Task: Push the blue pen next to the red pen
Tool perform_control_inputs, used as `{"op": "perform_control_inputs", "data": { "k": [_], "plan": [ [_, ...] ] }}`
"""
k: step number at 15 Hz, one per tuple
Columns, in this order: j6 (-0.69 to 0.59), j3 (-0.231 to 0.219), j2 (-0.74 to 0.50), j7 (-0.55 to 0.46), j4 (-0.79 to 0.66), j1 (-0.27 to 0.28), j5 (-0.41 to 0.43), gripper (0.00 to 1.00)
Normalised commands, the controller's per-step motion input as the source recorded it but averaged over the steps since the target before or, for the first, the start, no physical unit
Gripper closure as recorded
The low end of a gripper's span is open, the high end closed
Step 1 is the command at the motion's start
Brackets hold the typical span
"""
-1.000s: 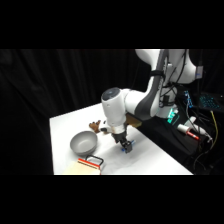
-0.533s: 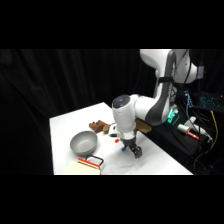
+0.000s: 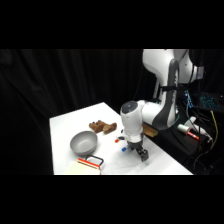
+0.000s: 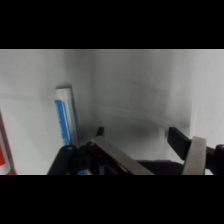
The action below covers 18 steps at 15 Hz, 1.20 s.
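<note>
A smooth matt white surface is shown by the table [image 3: 65, 125]; the grey bowl [image 3: 83, 143] is seen with a dull metallic sheen, the arm [image 3: 131, 118] with glossy white plastic shells, the blue pen [image 4: 65, 117] with smooth plastic

Side view: fixed beside table [image 3: 65, 125], looking across and down from well back; most of tabletop in frame, arm base at upper right, gripper [image 3: 141, 152] low near table's right edge. Wrist view: mounted on arm, looking down past black linkage, very near tabletop; blue pen [image 4: 65, 120] fills left part, red sliver at left border. Shared: patch of white tabletop around gripper, with pens.
</note>
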Motion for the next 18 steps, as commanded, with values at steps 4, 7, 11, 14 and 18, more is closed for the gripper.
{"op": "perform_control_inputs", "data": {
  "k": [4,7,11,14,18],
  "plan": [
    [0.27,-0.010,0.05,-0.06,-0.13,-0.094,0.075,0.00],
    [0.20,-0.159,-0.02,0.00,-0.14,-0.036,-0.055,0.00],
    [0.15,-0.220,-0.07,-0.02,-0.15,-0.056,-0.149,0.00],
    [0.12,-0.179,-0.07,-0.14,-0.12,-0.162,-0.169,0.00],
    [0.08,-0.150,-0.06,-0.18,-0.07,-0.177,-0.188,0.00]
  ]
}}
